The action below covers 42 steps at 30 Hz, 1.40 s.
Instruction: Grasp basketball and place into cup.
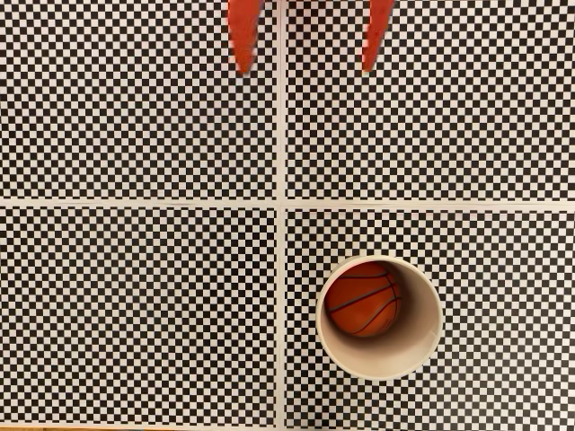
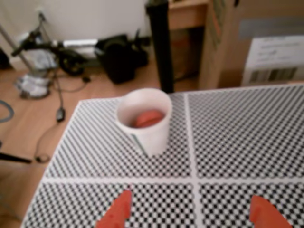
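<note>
Basketball (image 1: 361, 298) sits inside the cup (image 1: 382, 359), and from the fixed view I look straight down the cup's mouth and see the ball resting against the inner wall on the upper-left side, its black seam lines plain on the orange-red skin. In my wrist view the basketball (image 2: 147, 118) shows as an orange curve just below the rim of the cup (image 2: 151, 135), which stands upright on the bench (image 2: 247, 137). That bench (image 1: 135, 296) is covered with a black-and-white checkerboard pattern, split into four panels by pale lines; the cup stands in the lower-right panel of the fixed view, close to the vertical line but not on it. My claw (image 1: 308, 65) enters the fixed view from the top edge as two orange-red fingers, one on each side of the vertical pale line, spread wide with nothing between them, well apart from the cup. In the wrist view the claw (image 2: 192, 214) shows at the bottom edge, its two orange fingertips (image 2: 119, 211) far apart and empty, with the cup beyond them and a little left of centre. Past the bench's far edge in the wrist view I see a wooden floor (image 2: 33, 121) with cables and dark gear lying on it, a black post (image 2: 160, 45), and a cardboard box (image 2: 266, 52) with a white label at upper right.
</note>
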Available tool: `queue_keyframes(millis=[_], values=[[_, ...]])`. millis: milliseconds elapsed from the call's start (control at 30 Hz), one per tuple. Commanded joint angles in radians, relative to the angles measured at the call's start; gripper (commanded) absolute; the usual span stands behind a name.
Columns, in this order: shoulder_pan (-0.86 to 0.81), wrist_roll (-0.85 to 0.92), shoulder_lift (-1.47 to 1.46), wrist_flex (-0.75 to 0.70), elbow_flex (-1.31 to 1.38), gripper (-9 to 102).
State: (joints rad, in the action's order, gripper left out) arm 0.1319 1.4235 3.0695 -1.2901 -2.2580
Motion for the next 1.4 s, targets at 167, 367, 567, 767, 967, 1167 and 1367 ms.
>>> queue_keyframes(millis=[167, 367, 567, 767, 967, 1167, 1367], values=[[-0.02, 0.002, 0.219, 0.02, -0.173, 31], [-0.052, -0.02, 0.219, 0.034, -0.186, 30], [-0.086, 0.031, 0.219, 0.107, -0.218, 26], [-0.086, 0.021, 0.219, 0.327, -0.302, 23], [-0.092, 0.052, 0.219, 0.526, -0.434, 24], [-0.094, 0.072, 0.219, 0.784, -0.626, 25], [-0.086, 0.104, 0.219, 0.877, -0.758, 24]])
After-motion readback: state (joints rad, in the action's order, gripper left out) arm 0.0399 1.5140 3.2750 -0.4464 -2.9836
